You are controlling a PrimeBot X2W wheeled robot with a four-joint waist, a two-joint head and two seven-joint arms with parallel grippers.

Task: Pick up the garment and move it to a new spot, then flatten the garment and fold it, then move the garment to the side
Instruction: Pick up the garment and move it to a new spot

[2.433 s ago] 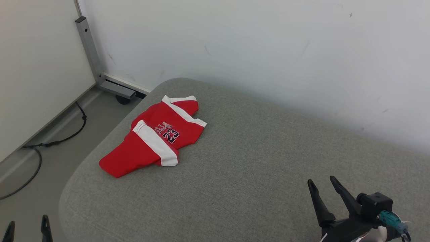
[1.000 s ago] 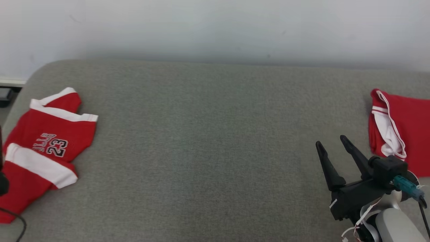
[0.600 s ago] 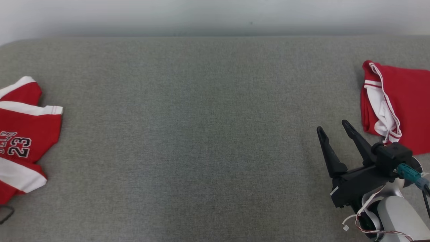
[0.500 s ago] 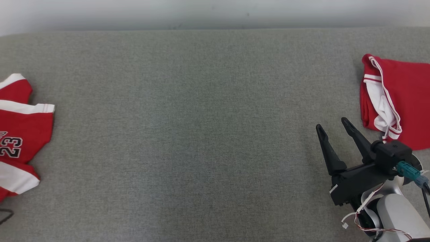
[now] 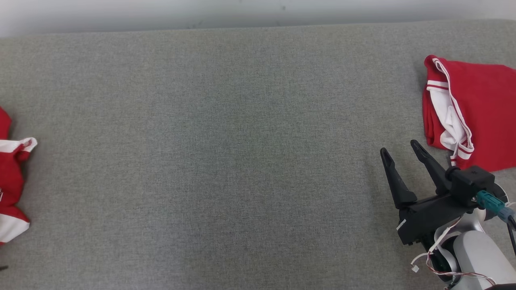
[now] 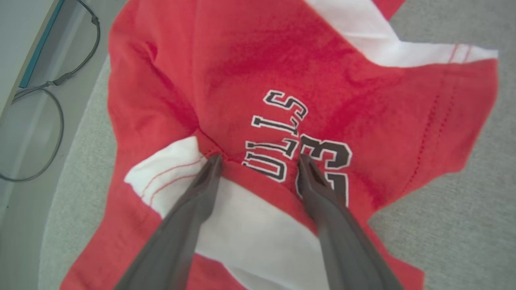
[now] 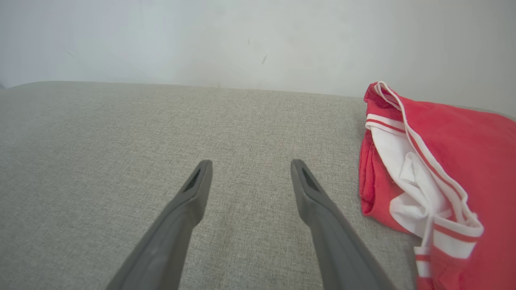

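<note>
The head camera is panning right, so the jersey (image 5: 10, 189) is slipping to the view's edge though lying at the left end of the cushion (image 5: 242, 141), and it is bunching there: the pickup is likely starting. The left gripper (image 6: 260, 161) is spread wide, tips pressing the jersey, not yet pinching; the right gripper (image 5: 399, 147) is gaping, empty, over the cushion's right end

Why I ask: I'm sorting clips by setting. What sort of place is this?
Probably an indoor lab or test room rather than a home: a grey upholstered bench set against a bare white wall, with loose cables on the floor beside it.
</note>
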